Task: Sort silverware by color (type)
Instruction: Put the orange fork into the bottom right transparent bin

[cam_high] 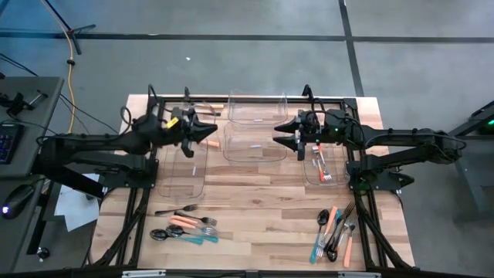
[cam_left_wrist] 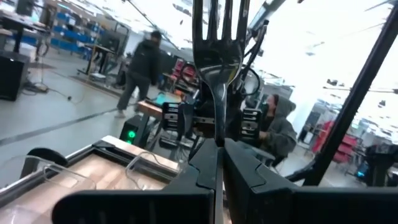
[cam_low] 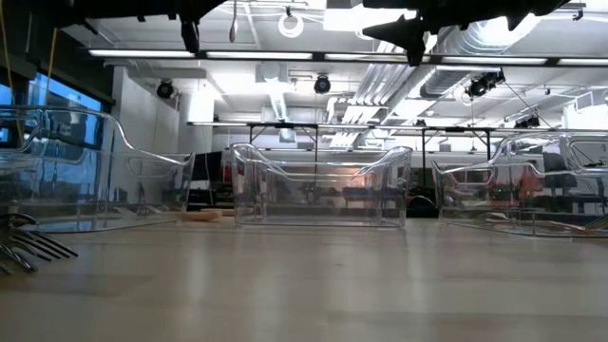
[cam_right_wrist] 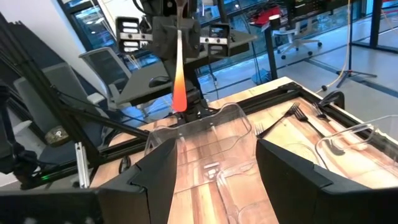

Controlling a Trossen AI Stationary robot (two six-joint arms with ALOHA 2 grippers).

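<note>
Above the table's far left side, the left gripper [cam_high: 207,131] is clamped shut on an orange-handled fork [cam_high: 210,143], whose handle hangs down toward the table; the left wrist view shows the fork's dark tines [cam_left_wrist: 217,25] standing up from between the closed fingers [cam_left_wrist: 205,171]. It hangs over the gap between the left clear bin [cam_high: 183,166] and the middle clear bin [cam_high: 255,147]. Facing it across the middle bin, the right gripper [cam_high: 287,133] is half open with nothing between its fingers [cam_right_wrist: 155,168], and from its wrist view the fork's orange handle [cam_right_wrist: 178,74] points downward over the middle bin's rim [cam_right_wrist: 211,121]. A second middle bin [cam_high: 257,108] sits at the far edge, and another bin [cam_high: 207,110] lies at the far left. On the right, the right clear bin [cam_high: 324,166] contains a few pieces of silverware [cam_high: 322,166], at least one with an orange handle. Two heaps remain loose on the near part of the wooden table [cam_high: 262,208]: a left pile [cam_high: 185,226] of orange, teal and black pieces, and a right pile [cam_high: 335,232] of similar mix. In the low view the grippers hang high above the bins, and dark fork tines [cam_low: 28,247] show at the near left edge.
</note>
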